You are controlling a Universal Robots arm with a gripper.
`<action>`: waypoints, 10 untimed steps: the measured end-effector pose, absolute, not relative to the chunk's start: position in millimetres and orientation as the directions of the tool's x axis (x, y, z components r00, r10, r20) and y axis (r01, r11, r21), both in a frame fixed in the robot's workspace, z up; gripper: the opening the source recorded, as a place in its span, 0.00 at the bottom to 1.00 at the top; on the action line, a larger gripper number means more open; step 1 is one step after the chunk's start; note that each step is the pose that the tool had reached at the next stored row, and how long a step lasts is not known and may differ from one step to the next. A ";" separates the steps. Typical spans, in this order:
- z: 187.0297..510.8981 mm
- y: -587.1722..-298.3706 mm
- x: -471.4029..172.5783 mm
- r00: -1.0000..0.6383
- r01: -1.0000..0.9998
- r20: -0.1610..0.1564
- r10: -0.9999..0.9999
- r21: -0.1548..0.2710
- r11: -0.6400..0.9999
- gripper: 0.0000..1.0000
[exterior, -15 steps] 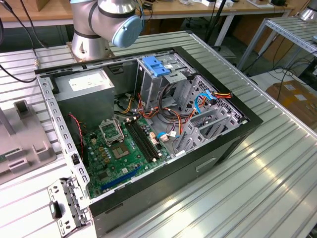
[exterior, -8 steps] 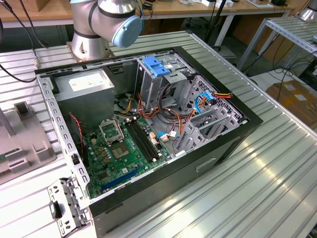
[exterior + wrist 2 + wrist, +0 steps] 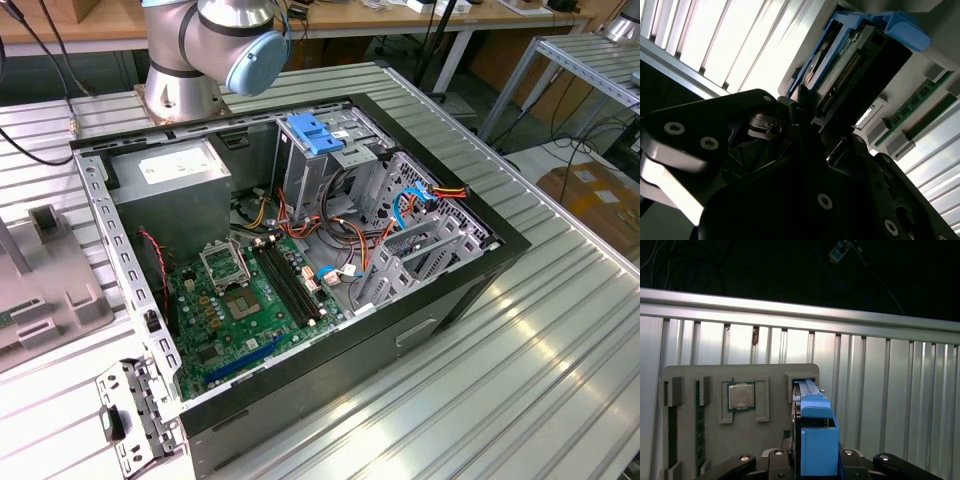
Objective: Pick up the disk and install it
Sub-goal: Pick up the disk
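Note:
The disk (image 3: pixel 816 440) sits between my gripper's (image 3: pixel 815 462) dark fingers (image 3: pixel 776 460), with its blue side rails and blue tab towards the camera. In the second wrist view the disk (image 3: pixel 855 65) shows its connector edge and blue rail, with one fingertip (image 3: pixel 801 102) pressed against its side. The gripper (image 3: pixel 815 125) is shut on it. The disk's far end lines up with an open slot (image 3: pixel 802 382) in a grey parts tray (image 3: pixel 740 377) below.
The tray holds a processor chip (image 3: pixel 741 396) and memory sticks (image 3: pixel 699 430), and shows at the exterior view's left (image 3: pixel 50 290). The open computer case (image 3: pixel 300 260) has a drive cage with a light-blue latch (image 3: pixel 315 135), a grey power supply (image 3: pixel 170 185) and a green motherboard (image 3: pixel 240 300). The arm's base (image 3: pixel 200 60) stands behind it.

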State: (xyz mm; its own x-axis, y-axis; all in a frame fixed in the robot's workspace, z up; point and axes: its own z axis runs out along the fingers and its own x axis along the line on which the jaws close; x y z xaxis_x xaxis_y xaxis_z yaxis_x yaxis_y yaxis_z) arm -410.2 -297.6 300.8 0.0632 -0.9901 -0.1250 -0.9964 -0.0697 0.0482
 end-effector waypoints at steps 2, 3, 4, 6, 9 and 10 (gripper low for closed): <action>301.6 -297.6 -410.3 0.063 -0.996 -0.125 -0.990 0.048 -0.070 0.36; 302.3 -297.5 -410.3 0.063 -0.996 -0.125 -0.990 0.048 -0.070 0.36; 302.6 -297.5 -410.3 0.063 -0.996 -0.125 -0.990 0.048 -0.070 0.36; 303.7 -297.5 -410.3 0.063 -0.996 -0.125 -0.990 0.048 -0.070 0.36; 305.5 -297.5 -410.3 0.063 -0.996 -0.125 -0.990 0.048 -0.070 0.36; 306.3 -297.5 -410.3 0.063 -0.996 -0.125 -0.990 0.048 -0.070 0.36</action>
State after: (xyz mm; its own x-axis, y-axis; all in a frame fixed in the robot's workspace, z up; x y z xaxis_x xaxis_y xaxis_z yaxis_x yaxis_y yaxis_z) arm -410.3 -297.5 306.3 0.0631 -0.9901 -0.1250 -0.9964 -0.0696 0.0482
